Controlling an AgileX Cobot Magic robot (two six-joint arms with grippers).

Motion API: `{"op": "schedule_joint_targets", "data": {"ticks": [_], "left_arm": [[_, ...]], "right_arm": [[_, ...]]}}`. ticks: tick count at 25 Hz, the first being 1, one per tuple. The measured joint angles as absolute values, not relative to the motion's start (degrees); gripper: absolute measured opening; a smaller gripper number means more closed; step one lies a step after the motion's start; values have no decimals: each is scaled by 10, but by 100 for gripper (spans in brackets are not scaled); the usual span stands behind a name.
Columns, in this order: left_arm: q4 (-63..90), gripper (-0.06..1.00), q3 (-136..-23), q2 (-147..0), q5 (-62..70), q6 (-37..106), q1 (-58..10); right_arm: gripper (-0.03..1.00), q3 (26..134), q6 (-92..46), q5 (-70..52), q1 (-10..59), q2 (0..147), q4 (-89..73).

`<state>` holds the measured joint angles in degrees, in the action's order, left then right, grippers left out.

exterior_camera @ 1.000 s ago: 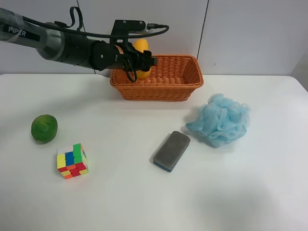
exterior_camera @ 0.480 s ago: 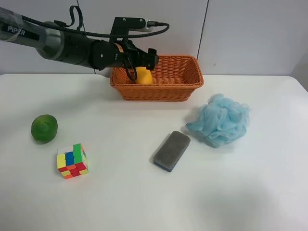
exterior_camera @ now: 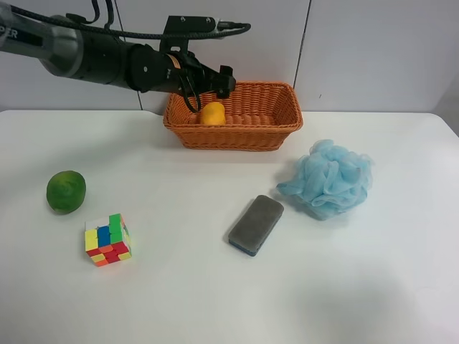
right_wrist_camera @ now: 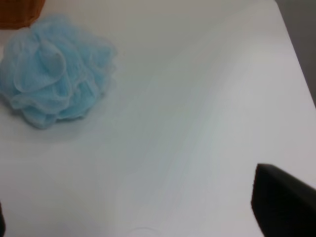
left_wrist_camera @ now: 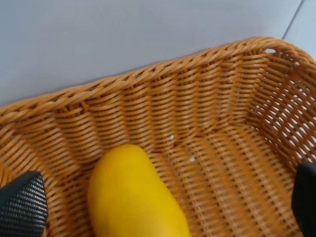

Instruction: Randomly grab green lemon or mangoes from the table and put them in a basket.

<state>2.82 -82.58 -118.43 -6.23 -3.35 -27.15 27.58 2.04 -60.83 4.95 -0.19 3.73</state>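
Note:
The yellow-orange mango (exterior_camera: 213, 113) lies inside the orange-brown wicker basket (exterior_camera: 272, 135) at its left end, free of any grip. In the left wrist view the mango (left_wrist_camera: 133, 197) rests on the basket floor (left_wrist_camera: 217, 163) between my spread fingers. My left gripper (exterior_camera: 219, 82) hovers just above the basket's left rim, open and empty. The green lemon (exterior_camera: 66, 191) sits on the white table (exterior_camera: 215, 301) at the left, far from both grippers. My right gripper (right_wrist_camera: 143, 217) is open and empty over bare table; it does not show in the exterior high view.
A multicoloured puzzle cube (exterior_camera: 107, 239) stands near the lemon. A grey block (exterior_camera: 256, 224) lies mid-table. A blue bath pouf (exterior_camera: 328, 178) sits right of the basket and also shows in the right wrist view (right_wrist_camera: 52, 96). A wall stands behind the basket.
The left gripper held the mango above the basket's left end, opened and let it drop in. The gripper has since risen slightly. The mango now lies in the basket.

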Motion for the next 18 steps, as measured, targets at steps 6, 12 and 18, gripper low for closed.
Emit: {"op": "schedule_joint_targets", "data": {"ticks": [6,12,18], "left_arm": [[27,99,-826,-1101,100,-33,-272],[-42,99,-826,-959,380,-33,-272],[-146,99,-826,-800,661,-33,-266]], "right_arm": [[99,276,20,-608,49,-2,37],[99,276,20,-608,49,-2,37],[99,276,20,-608,49,-2,37]]}}
